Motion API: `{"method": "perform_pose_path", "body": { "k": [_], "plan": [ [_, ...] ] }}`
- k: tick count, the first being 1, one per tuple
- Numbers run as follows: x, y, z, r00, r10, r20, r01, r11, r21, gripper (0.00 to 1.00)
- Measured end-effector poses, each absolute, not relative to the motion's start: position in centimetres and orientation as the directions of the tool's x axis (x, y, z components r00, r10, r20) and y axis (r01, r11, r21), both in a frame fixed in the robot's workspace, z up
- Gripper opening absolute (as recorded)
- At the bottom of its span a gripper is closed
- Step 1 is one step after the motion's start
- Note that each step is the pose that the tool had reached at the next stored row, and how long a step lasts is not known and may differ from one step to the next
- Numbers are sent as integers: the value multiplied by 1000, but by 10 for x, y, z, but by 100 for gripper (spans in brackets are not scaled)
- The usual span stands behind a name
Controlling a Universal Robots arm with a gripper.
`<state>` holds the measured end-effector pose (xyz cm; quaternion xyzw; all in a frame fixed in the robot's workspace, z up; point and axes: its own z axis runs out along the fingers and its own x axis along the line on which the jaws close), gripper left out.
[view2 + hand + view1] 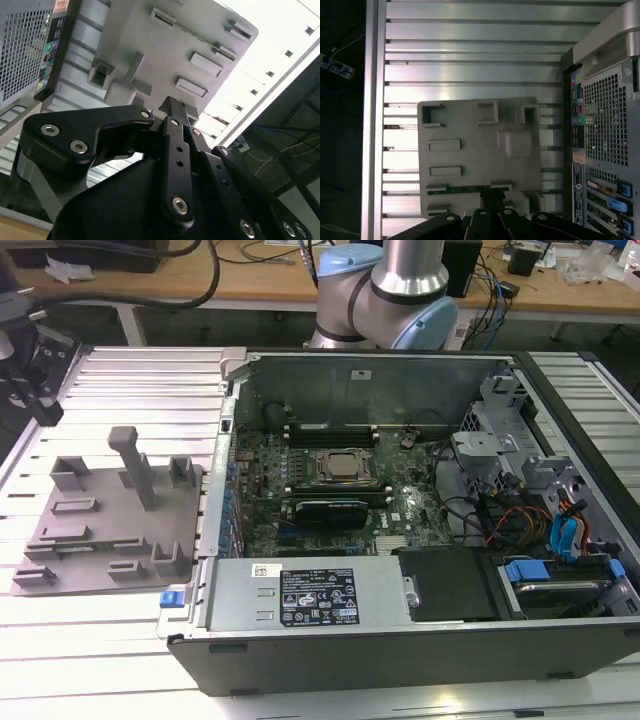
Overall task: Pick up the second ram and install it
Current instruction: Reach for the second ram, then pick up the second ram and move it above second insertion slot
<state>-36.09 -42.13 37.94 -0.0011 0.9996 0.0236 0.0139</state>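
End effector (492,196) closed, fingertips together, held above grey tray (480,145) on slatted worktop (470,50); second ram (462,189) lies in tray-edge slot below it; open computer case (400,490) beside tray.

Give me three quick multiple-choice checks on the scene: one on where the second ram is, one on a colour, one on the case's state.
1. Where is the second ram?
A) held up in the air
B) in a slot of the tray
C) flat on the slatted table

2. What colour is the tray?
A) blue
B) orange
C) grey

3. How is the computer case?
A) open, motherboard exposed
B) closed up
C) standing on end

Answers:
1 B: in the first wrist view the green stick sits in a tray slot, close by the end effector.
2 C: the tray is plain grey in the exterior view and both wrist views.
3 A: the exterior view looks straight onto the board.
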Motion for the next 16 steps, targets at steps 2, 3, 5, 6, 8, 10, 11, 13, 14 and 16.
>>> {"method": "perform_pose_path", "body": {
  "k": [2, 3, 5, 6, 8, 10, 11, 13, 14, 16],
  "plan": [
    [-361, -431, 379, -1000, -3, -28, -4, 999, 45, 8],
    [-361, -431, 379, -1000, -3, -28, -4, 999, 45, 8],
    [-361, -431, 379, -1000, -3, -28, -4, 999, 45, 8],
    [-362, -431, 379, -1000, -3, -28, -4, 999, 45, 8],
    [-362, -431, 379, -1000, -3, -28, -4, 999, 45, 8],
    [-361, -431, 379, -1000, -3, -28, -4, 999, 45, 8],
    [-362, -431, 379, -1000, -3, -28, -4, 999, 45, 8],
    [-362, -431, 379, -1000, -14, -28, -16, 999, 45, 8],
    [-362, -431, 379, -998, -60, -28, -61, 997, 45, 8],
    [-362, -431, 379, -991, -129, -28, -130, 991, 45, 8]
  ]
}}
